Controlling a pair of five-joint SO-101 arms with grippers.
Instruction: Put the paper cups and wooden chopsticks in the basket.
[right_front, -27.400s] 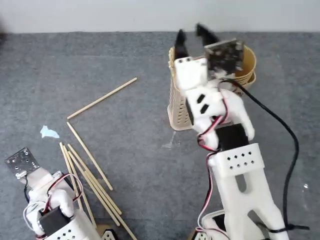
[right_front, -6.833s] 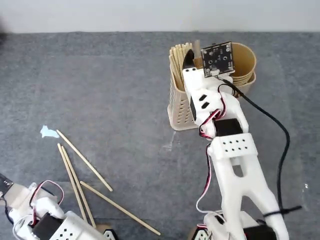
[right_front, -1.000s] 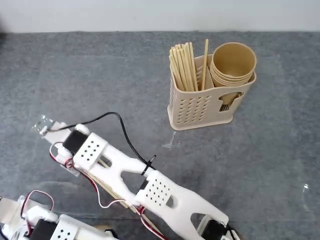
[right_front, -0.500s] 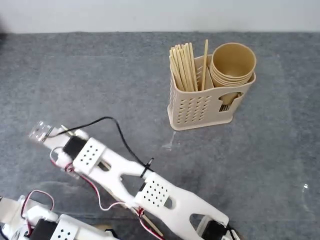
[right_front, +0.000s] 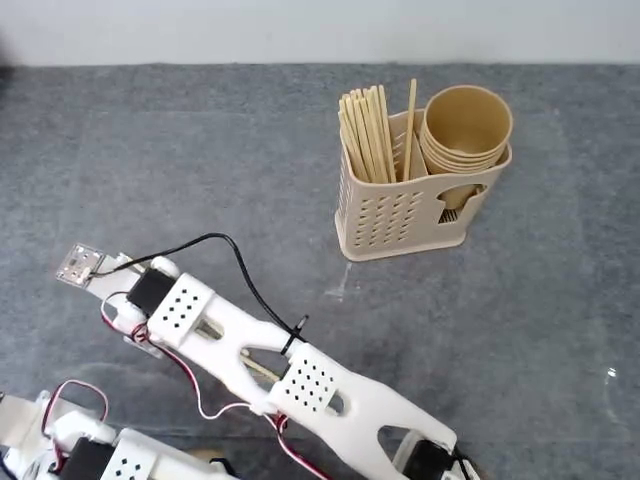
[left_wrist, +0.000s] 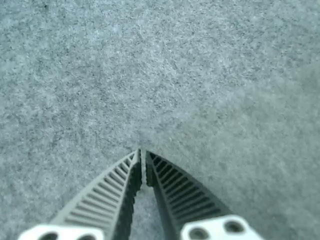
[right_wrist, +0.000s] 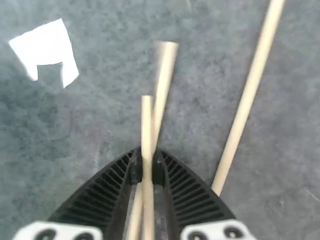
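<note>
Now chopstick (right_wrist: 146, 130) is pinched in right claw (right_wrist: 146, 167), shut tight on it, lower left of high view; second stick (right_wrist: 162, 85) just beneath. Lift straight so only one comes, then carry to basket (right_front: 400, 215), upper right. Left claw (left_wrist: 141, 160) closed, empty.

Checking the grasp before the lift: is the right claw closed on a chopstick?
Yes, the right claw is shut on a chopstick that sticks out past its tips.

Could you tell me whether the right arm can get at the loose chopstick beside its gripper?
Probably not yet: the right gripper is shut on a chopstick; the loose chopstick lies unobstructed, but the jaws are full.
</note>
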